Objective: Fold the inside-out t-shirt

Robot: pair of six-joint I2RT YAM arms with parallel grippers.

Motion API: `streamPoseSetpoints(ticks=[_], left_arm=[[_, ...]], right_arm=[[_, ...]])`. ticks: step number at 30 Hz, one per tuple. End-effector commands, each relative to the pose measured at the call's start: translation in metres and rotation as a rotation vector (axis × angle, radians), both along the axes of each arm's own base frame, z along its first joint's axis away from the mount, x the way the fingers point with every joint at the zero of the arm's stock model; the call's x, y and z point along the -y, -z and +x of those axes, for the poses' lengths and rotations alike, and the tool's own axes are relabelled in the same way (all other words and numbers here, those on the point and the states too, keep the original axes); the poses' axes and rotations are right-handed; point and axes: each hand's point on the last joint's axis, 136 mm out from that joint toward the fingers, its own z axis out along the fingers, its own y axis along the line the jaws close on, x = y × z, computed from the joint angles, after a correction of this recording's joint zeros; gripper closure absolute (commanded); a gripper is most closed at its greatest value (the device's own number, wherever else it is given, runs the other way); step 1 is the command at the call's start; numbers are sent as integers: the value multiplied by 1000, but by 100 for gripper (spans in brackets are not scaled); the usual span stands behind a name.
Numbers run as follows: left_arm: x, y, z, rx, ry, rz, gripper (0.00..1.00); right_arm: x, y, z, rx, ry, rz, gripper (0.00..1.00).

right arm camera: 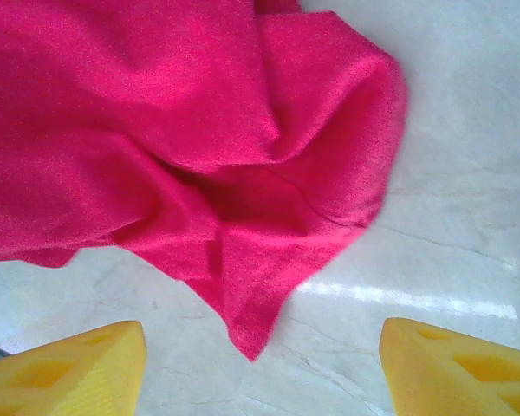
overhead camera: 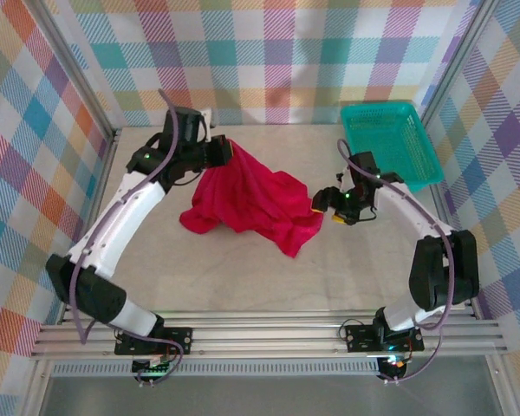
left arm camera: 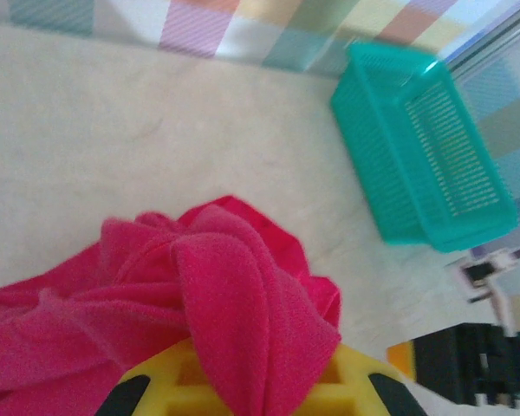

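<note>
The inside-out t-shirt (overhead camera: 247,199) is a crumpled bright red heap in the middle of the table, its far-left part pulled up. My left gripper (overhead camera: 228,152) is shut on that raised edge. In the left wrist view red cloth (left arm camera: 234,303) bunches out from between the yellow fingers (left arm camera: 347,390). My right gripper (overhead camera: 328,208) hangs open just right of the shirt's right edge. In the right wrist view the yellow fingertips (right arm camera: 87,364) stand wide apart over bare table, and a pointed red corner (right arm camera: 251,334) lies between and ahead of them, untouched.
A teal plastic basket (overhead camera: 390,143) stands at the back right, also seen from the left wrist (left arm camera: 425,165). Checked fabric walls close in the table (overhead camera: 243,277) on three sides. Bare pale tabletop lies in front of the shirt.
</note>
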Motion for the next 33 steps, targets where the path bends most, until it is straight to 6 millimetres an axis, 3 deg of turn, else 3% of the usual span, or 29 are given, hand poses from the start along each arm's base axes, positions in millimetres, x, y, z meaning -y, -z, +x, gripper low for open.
streamPoseSetpoints(ticks=[1, 4, 7, 9, 13, 18, 21, 25, 31, 33], left_arm=[[-3, 14, 2, -61, 26, 6, 100], [-2, 18, 4, -68, 25, 13, 100], [-6, 19, 5, -71, 17, 20, 100], [-9, 20, 5, -73, 9, 28, 100], [-23, 20, 7, -74, -19, 45, 100], [-38, 22, 10, -79, -44, 48, 100], [-41, 25, 10, -87, -46, 43, 100], [-45, 26, 11, -93, -51, 41, 100], [-58, 23, 11, -92, -82, 32, 100], [-63, 22, 11, -90, -95, 23, 100]], right_arm=[[-39, -16, 9, 42, -92, 83, 25], [-80, -17, 13, 82, -190, 88, 19], [-116, -6, 20, 116, -259, 83, 19], [-130, 9, 28, 112, -280, 60, 19], [-117, 36, 18, 19, -243, -37, 20], [-64, 51, -16, -1, -182, -236, 19], [-47, 62, -27, -16, -158, -288, 17], [-44, 76, -25, -54, -141, -286, 18], [-56, 99, 1, -68, -122, -217, 22], [-62, 106, 10, -66, -121, -205, 30]])
